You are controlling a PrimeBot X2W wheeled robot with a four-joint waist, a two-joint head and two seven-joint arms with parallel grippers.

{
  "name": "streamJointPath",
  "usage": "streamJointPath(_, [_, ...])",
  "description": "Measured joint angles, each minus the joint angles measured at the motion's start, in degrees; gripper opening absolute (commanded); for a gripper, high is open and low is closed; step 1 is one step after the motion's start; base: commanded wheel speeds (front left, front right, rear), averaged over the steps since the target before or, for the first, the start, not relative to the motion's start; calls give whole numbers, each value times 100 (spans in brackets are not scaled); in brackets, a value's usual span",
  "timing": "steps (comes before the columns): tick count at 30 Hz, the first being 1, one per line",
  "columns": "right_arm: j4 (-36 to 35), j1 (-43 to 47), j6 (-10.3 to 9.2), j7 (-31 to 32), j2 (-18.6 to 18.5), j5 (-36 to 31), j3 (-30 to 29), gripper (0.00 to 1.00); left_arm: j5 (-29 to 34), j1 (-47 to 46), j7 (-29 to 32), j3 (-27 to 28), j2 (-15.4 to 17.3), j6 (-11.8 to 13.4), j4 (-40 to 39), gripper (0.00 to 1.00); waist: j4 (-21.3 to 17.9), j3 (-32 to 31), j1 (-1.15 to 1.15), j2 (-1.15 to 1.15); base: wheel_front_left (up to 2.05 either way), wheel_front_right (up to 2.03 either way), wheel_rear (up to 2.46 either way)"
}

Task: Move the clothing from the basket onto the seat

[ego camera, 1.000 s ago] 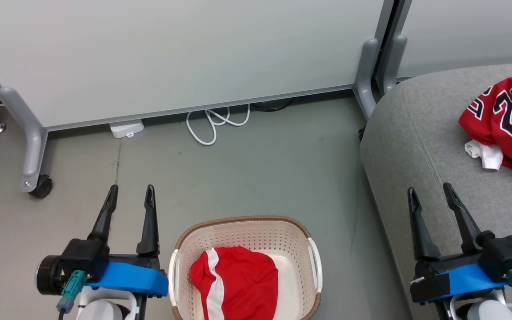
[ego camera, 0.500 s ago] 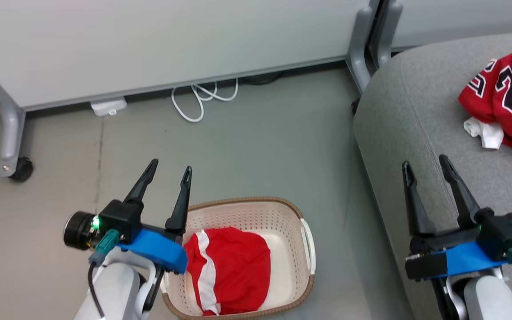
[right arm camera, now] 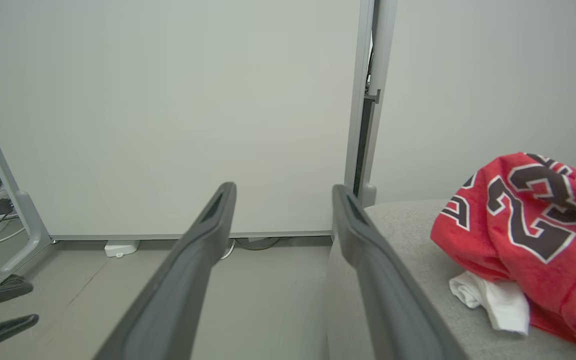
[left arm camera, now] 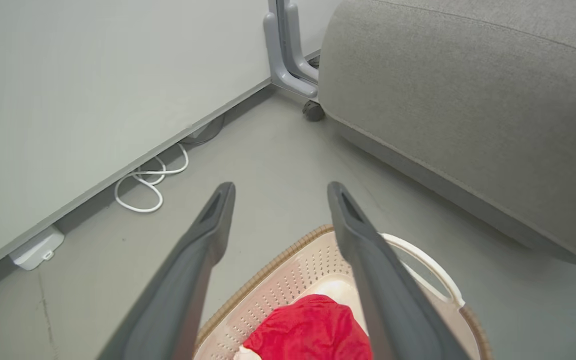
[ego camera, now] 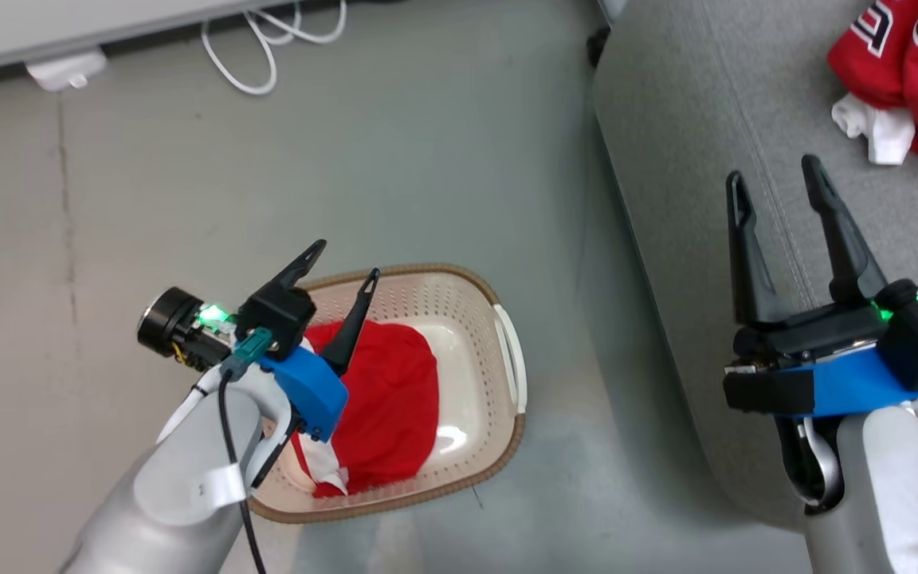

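Head view: left end effector (ego camera: 341, 265) fingers apart, empty, over basket (ego camera: 459, 273) rim. Red garment (ego camera: 391, 391), white-striped, lies in basket just under its fingers. Right end effector (ego camera: 775, 173) fingers apart, empty, above seat (ego camera: 682, 119). Red jersey (ego camera: 897, 48) on seat, ahead-right of it, apart.

Left wrist view: adds basket's white handle (left arm camera: 428, 265) right of fingers, white cable (left arm camera: 148, 185) on floor ahead-left.

Right wrist view: adds jersey's black numbers and white cloth (right arm camera: 493, 300) under jersey edge, right of fingers.

Count: two end effectors, one basket, two red pieces, one white cloth, one cable.
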Motion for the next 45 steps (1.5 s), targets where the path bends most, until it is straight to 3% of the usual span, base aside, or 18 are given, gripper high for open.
streamJointPath(10, [-215,-514,0,0,47,10,98,100,-413,-1153,205,-1874,114,-1,1335,100,-333,1032,0,0,0,0,0])
streamJointPath(20, [-404,-921,0,0,67,0,101,100,-792,-1725,1088,-3433,51,-1,2162,100,-569,1947,0,0,0,0,0])
streamJointPath(32, [-829,-1250,0,0,66,-21,180,100,-693,-2163,1817,-3700,63,-1,2625,100,-729,2966,0,0,0,0,0])
streamJointPath(45, [-1463,-1221,0,0,97,-123,174,100,-647,-2598,2052,-3705,232,-1,2918,100,-832,3770,-1,0,0,0,0])
